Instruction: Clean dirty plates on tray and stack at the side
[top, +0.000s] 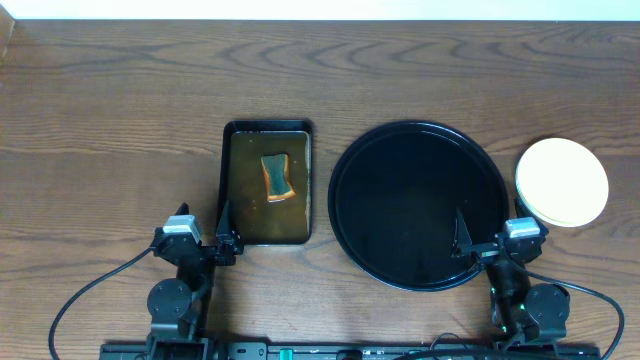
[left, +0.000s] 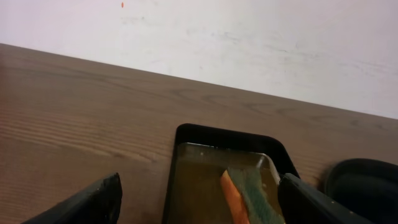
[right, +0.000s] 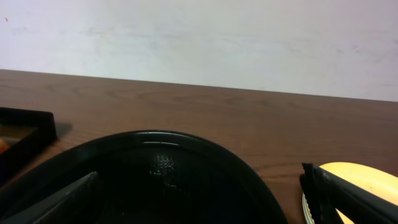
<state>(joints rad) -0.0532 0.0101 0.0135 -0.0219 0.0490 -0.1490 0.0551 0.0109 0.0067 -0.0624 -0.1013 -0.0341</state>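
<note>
Toward the table's right edge, just beside the bare large round glossy black tray, sits the stack of small round plates, pale yellow on top, ahead and right of the right gripper, the nearer arm; it and the left gripper both gape wide, empty

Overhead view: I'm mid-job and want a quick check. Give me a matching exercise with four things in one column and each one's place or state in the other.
Things:
1. sponge
2. round black tray
3. stack of plates
4. left gripper

Places or states:
A. beside the tray, to its right, pale yellow on top
B. open, by the near left corner of the rectangular pan
C. lying in the pan's brownish liquid
D. holds no plates

Pairs: 1-C, 2-D, 3-A, 4-B
</note>
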